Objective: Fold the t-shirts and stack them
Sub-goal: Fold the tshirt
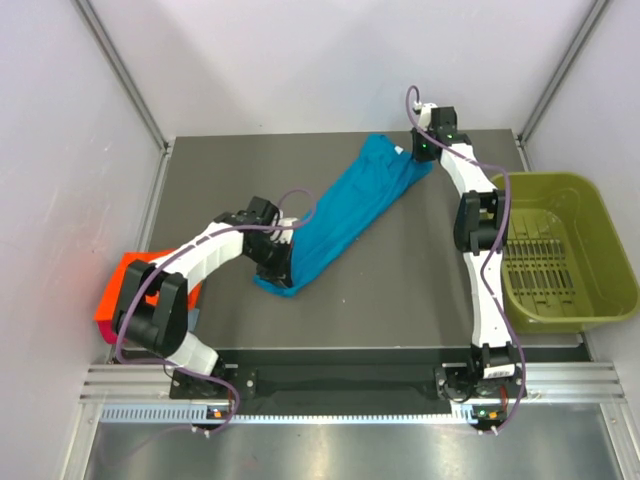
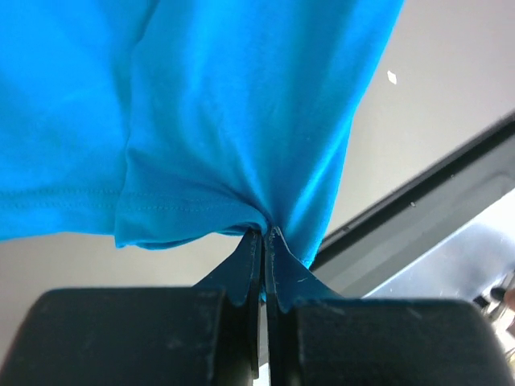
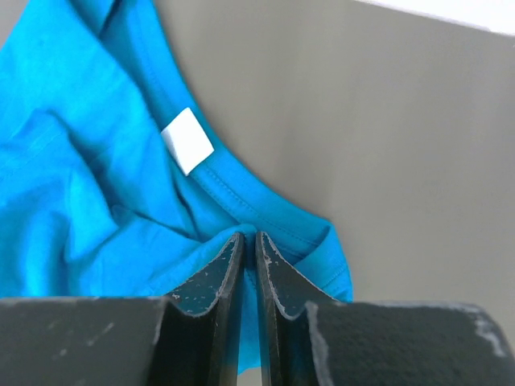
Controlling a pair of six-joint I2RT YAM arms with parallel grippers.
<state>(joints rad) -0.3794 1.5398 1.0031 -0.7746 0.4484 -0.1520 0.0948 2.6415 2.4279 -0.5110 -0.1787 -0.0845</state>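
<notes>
From above, the teal-blue t-shirt (image 1: 350, 205) runs as a long bunched band across the table (image 1: 400, 300). It goes from the right gripper (image 1: 422, 152) at the far side, right of centre, down to the left gripper (image 1: 280, 262) nearer and further left. I can't tell whether the cloth clears the table in the middle. An orange t-shirt (image 1: 118, 285) lies folded at the near left edge, partly under the left arm, and the olive-green basket (image 1: 600, 215) sits well apart on the right.

In the left wrist view, the jaws are pinched together on a gathered bit of the hem. The cloth fans out from the pinch with stitching showing.

In the right wrist view, the jaws are nearly together, nipping the neckline just beside the white label (image 3: 187, 141).

To my eye, this is the spreading step before a fold. Doing it well likely means holding both pinches firm and drawing the ends apart evenly so the bunching opens out. The shirt then wants laying flat in the middle of the table, away from the orange one. A thin pinch could slip if one arm pulls ahead.
</notes>
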